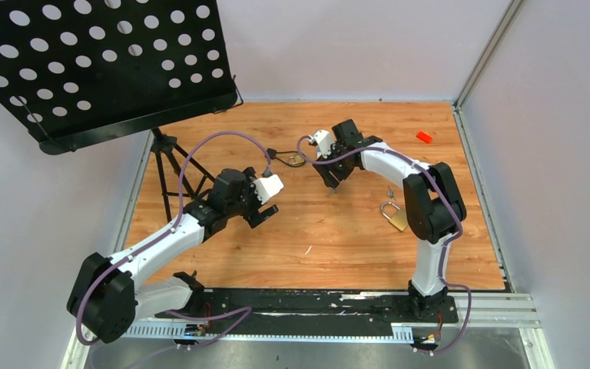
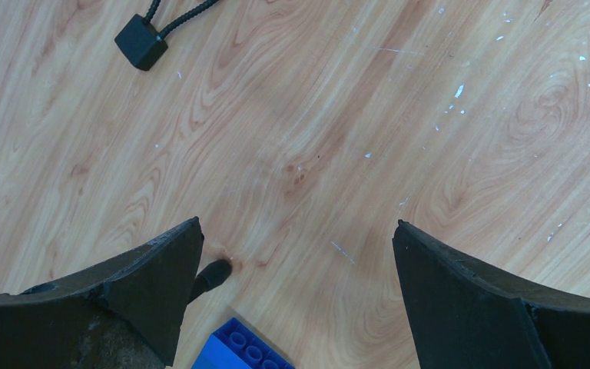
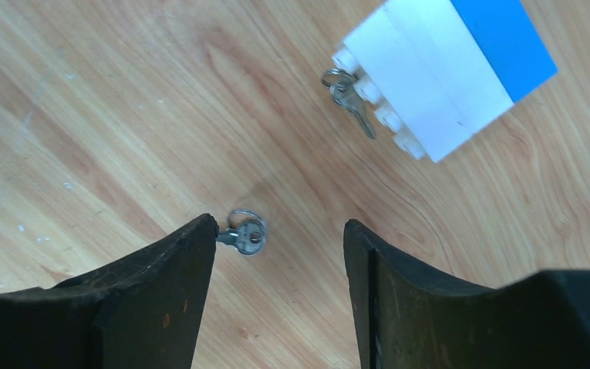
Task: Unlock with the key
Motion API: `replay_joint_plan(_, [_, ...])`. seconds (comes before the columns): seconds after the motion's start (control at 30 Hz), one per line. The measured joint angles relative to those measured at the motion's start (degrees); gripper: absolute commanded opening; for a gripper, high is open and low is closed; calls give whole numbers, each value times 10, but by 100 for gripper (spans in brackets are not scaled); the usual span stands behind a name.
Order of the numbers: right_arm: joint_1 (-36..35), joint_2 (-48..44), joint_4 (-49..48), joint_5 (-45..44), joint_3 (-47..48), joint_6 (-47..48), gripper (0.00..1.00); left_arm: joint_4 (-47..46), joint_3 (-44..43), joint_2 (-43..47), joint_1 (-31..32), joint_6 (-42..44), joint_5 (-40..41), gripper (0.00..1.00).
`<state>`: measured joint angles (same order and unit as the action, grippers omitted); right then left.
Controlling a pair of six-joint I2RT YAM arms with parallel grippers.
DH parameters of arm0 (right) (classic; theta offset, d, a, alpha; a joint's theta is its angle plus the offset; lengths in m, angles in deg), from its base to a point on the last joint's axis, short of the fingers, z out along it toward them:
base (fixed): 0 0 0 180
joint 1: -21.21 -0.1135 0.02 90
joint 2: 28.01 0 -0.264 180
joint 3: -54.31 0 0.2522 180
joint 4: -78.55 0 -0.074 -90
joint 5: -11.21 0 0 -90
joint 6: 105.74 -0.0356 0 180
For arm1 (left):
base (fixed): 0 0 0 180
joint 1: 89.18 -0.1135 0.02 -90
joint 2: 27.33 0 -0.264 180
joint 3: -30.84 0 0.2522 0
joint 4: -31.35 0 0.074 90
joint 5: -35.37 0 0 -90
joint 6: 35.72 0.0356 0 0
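The right claw (image 3: 280, 231) hangs low over the desk (image 3: 84, 115) with its jaws apart, clamped on nothing. The key (image 3: 246, 233), tiny, grey and on a small ring, lies flat on the wood in the gap between them. Its blade end meets the inner edge of the finger (image 3: 169, 300) on the left of the wrist view, while bare wood separates its ring from the other finger.

Up and to the right of the key, well apart, a white-and-blue brick (image 3: 438, 69) lies with a second bunch of keys (image 3: 349, 96) against its studded edge. Between the key and that brick the wood is free.

From above, a large brass padlock (image 1: 392, 216) lies to the right of the key's spot, and a small brass padlock (image 1: 296, 160) lies to its left and farther back. The left claw (image 2: 298, 231) hovers farther left of the key, jaws spread wide over bare wood. A blue brick (image 2: 242, 350) sits by its near edge and a black cable's blocky end (image 2: 140, 42) lies beyond.
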<state>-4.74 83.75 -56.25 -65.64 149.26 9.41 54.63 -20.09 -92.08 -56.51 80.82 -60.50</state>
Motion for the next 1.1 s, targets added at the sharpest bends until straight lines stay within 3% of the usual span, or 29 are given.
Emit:
replay_joint_plan(0.4, [77,-37,22,6,-47,3,62,0,0,0,0,5,-2,100])
replay_joint_plan(0.8, [18,6,33,71,-3,-12,46,0,0,0,0,9,-3,100])
replay_joint_plan(1.1, [17,33,40,76,6,-13,40,0,0,0,0,9,-7,100])
